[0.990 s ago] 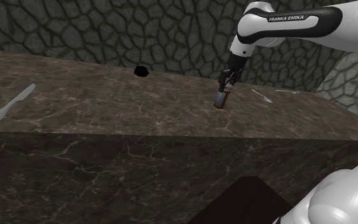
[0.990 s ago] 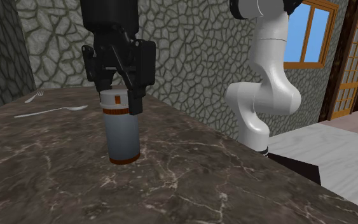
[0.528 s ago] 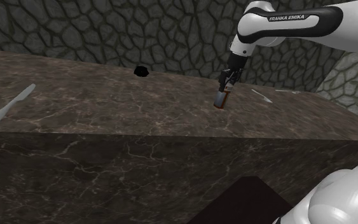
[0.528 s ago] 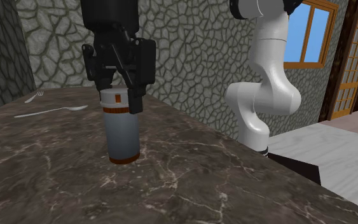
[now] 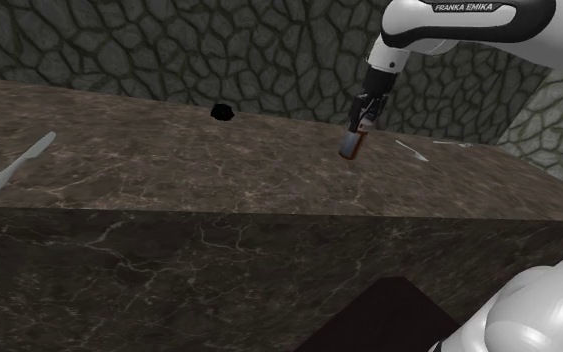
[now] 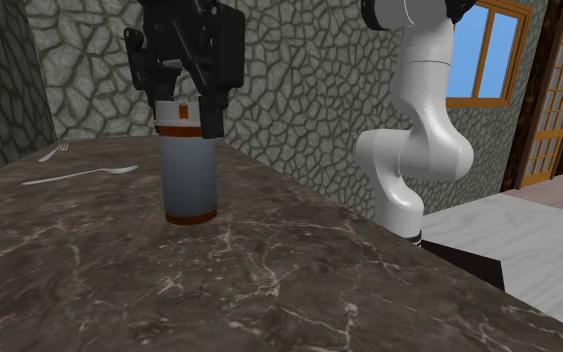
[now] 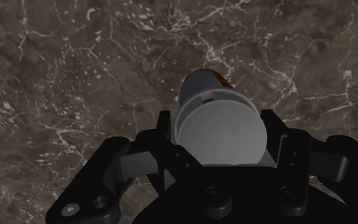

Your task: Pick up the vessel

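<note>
Hanging clamped in the gripper (image 6: 184, 118): grey cylindrical vessel (image 6: 189, 175), white cap, orange bands.

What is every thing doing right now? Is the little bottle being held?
Grey cylindrical bottle with white cap and orange bands: clasped near its top, apparently lifted off the counter.
Black jaws: shut on the bottle.
Silver spoon: lying flat on the dark marbled counter.
Silver fork: lying flat beyond the spoon.
Pale knife: lying flat, far from the bottle.
</note>
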Tool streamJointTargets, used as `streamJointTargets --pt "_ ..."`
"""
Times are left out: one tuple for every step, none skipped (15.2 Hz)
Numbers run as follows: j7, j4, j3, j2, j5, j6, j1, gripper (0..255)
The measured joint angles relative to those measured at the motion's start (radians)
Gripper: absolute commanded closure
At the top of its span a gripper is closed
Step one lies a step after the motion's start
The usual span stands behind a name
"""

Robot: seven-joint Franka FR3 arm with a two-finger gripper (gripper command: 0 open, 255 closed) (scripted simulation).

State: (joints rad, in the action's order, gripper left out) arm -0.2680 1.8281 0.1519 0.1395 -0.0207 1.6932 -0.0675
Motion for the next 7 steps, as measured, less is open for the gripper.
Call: streamJointTargets --pt "-0.002 -0.018 0.001 -0.003 0.000 -0.014 -0.001 255" --pt "-0.003 -0.038 0.001 -0.008 0.001 -0.030 -0.001 255" --pt "-0.002 -0.053 0.001 -0.008 0.001 -0.045 0.000 255" --pt "-0.001 -0.065 0.000 -0.008 0.001 -0.057 0.000 255" --pt "-0.003 -0.085 0.001 -0.013 0.002 -0.071 0.000 255" --pt "-0.003 -0.102 0.001 -0.017 0.003 -0.085 0.000 255" --pt "-0.002 -0.110 0.000 -0.018 0.003 -0.093 0.001 255"
